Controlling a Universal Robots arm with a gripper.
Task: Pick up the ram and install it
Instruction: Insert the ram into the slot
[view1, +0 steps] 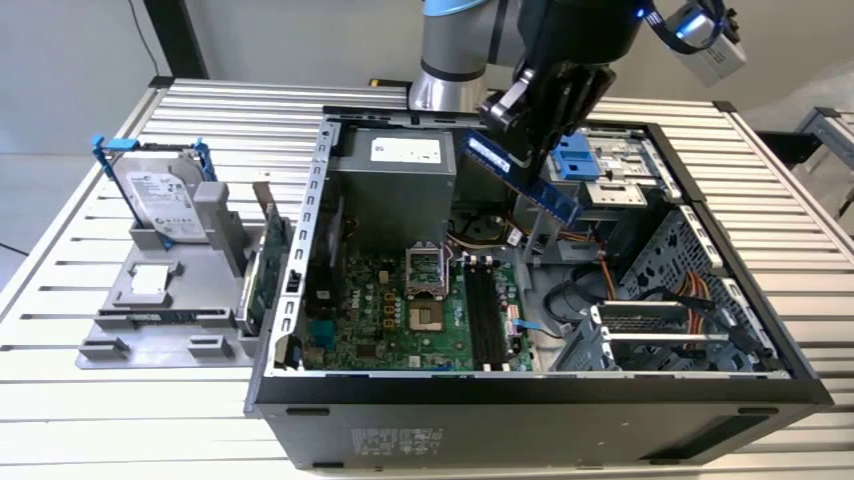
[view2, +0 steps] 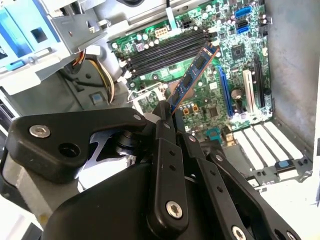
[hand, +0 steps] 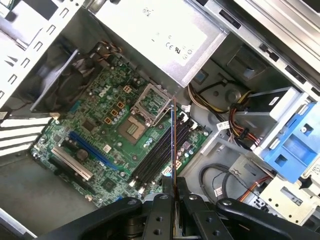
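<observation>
At 12 o'clock of the memory slots (view1: 483, 315) in the exterior view, the gripper (view1: 523, 146) clamps the ram (view1: 550, 197), clear of them.

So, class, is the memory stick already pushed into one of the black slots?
No, in the exterior view the memory stick hangs tilted in the jaws, above the black slots.

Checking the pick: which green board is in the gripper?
The narrow memory stick, held by the gripper above the open case; the wider card stands in the grey rack outside it.
</observation>
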